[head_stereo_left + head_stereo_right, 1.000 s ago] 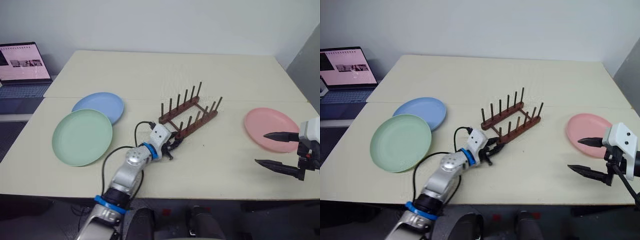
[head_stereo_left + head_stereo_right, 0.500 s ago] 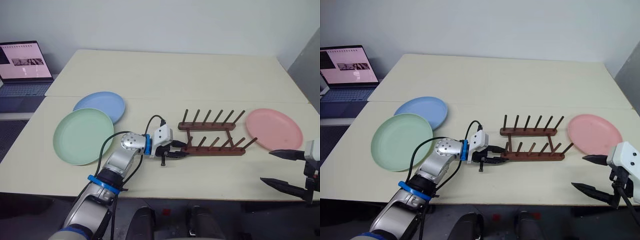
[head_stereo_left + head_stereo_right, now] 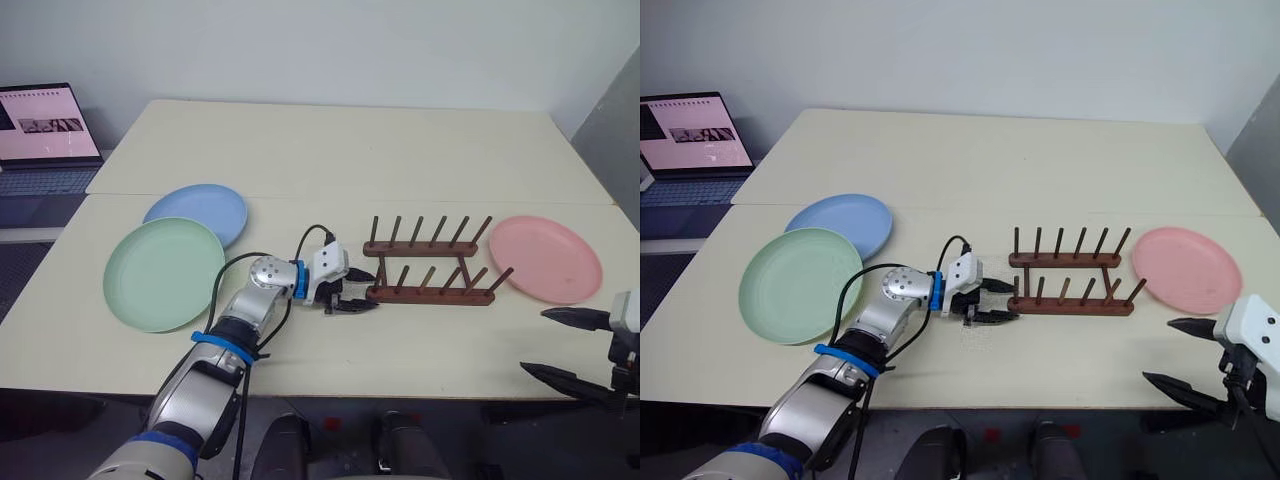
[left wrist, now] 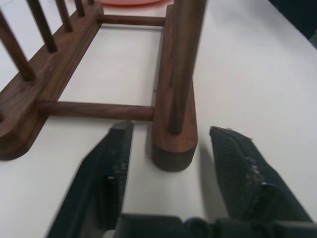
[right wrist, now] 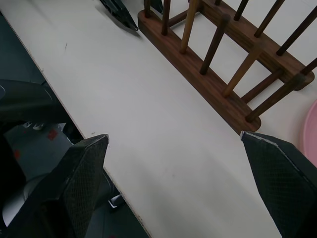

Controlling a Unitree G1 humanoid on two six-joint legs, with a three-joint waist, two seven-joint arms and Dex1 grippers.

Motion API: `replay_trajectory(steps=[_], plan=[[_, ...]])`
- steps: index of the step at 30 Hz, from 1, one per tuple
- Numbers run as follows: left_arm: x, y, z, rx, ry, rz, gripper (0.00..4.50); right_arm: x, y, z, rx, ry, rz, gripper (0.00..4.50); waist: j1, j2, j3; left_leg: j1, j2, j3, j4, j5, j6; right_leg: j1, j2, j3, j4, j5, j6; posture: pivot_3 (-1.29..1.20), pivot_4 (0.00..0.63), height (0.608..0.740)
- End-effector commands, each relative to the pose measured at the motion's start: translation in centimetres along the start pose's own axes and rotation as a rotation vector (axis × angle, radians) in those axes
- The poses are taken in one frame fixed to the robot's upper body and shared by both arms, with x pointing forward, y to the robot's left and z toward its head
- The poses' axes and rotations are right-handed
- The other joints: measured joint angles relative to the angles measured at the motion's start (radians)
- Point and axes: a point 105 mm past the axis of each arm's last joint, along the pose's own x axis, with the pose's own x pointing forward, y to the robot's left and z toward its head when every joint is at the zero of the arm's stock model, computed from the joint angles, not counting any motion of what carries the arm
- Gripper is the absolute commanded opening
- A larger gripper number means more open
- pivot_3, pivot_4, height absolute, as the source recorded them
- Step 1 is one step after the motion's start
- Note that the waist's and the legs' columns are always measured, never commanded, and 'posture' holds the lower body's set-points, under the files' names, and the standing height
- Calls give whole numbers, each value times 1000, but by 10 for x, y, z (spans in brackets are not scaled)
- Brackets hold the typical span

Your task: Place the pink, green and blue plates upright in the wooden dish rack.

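- The wooden dish rack [image 3: 432,270] now lies square across the table [image 3: 330,150], its two rails running side to side. A second ago it sat at a slant, its far end pointing up and away; half a second ago it had already swung round to nearly this lie.
- The left gripper [image 3: 355,290] is at the rack's left end, pointing along the near rail. In the left wrist view its fingers [image 4: 106,173] stand apart on either side of that rail's rounded end, with a gap on each side, so they are parted and not pinching the wood. Earlier the fingers were narrow at that end of the rack.
- Whether a fingertip still brushes the rail I cannot tell from the head views.
- The pink plate [image 3: 545,258] lies flat just right of the rack, very near the rack's right-end pegs; a second ago the two were well apart.
- The green plate [image 3: 163,272] and the blue plate [image 3: 197,213] lie flat well left of the rack, the green one overlapping the blue one's near edge, as before.
- The right gripper [image 3: 572,347] hangs right of the rack, over the table's front right part, fingers spread wide and empty. It sits lower in view than a second ago.
- A laptop [image 3: 45,135] stands open far left of the rack.
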Motion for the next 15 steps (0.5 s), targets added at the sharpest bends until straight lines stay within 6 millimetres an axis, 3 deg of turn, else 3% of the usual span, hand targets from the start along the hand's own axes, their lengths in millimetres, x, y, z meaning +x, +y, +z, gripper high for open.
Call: replay_trajectory(steps=[1, 2, 5, 7, 8, 11, 15], plan=[[-21, 10, 14, 71, -7, 15, 3888, 3, -3, 3, -47, 12, -7, 4500, -1, 0, 0, 0, 0, 0, 0, 0, 0, 0, 0, 0, 0, 0, 0, 0, 150, 728], [-31, 9, 16, 64, -2, 13, 4127, 5, -4, 3, -51, 12, -9, 4500, -3, 0, 0, 0, 0, 0, 0, 0, 0, 0, 0, 0, 0, 0, 0, 0, 150, 728], [-56, 3, 24, 67, 22, 15, 4127, 13, -9, 2, -66, 18, -23, 4500, -7, 0, 0, 0, 1, 0, -1, 0, 0, -1, 1, 0, 0, 0, 0, 0, 150, 728], [-66, -14, 30, 61, 33, -31, 4127, 20, -10, 2, -101, 26, -6, 4500, -5, 0, 0, 1, 2, 0, -2, 0, 0, -1, 1, 0, 0, 0, 0, 0, 150, 728], [-70, -29, 31, 52, 52, -77, 3736, 25, -10, 2, -114, 18, 8, 4500, -6, 0, 0, 1, 2, 0, -2, 0, 0, -1, 0, 0, 0, 0, 0, 0, 150, 728], [-68, -59, 35, 21, 72, -156, 2910, 38, -8, 1, -130, 13, 59, 3581, -5, 0, 0, 1, 2, -2, -2, 0, 0, -1, 0, 1, 0, 0, -1, 0, 150, 728], [-50, -67, 40, -22, 48, -106, 1714, 53, -13, -10, -180, 72, 78, 2163, 11, 0, 0, 0, 2, -1, 1, 0, 1, 0, -4, 0, 0, -2, -3, 0, 150, 728]])
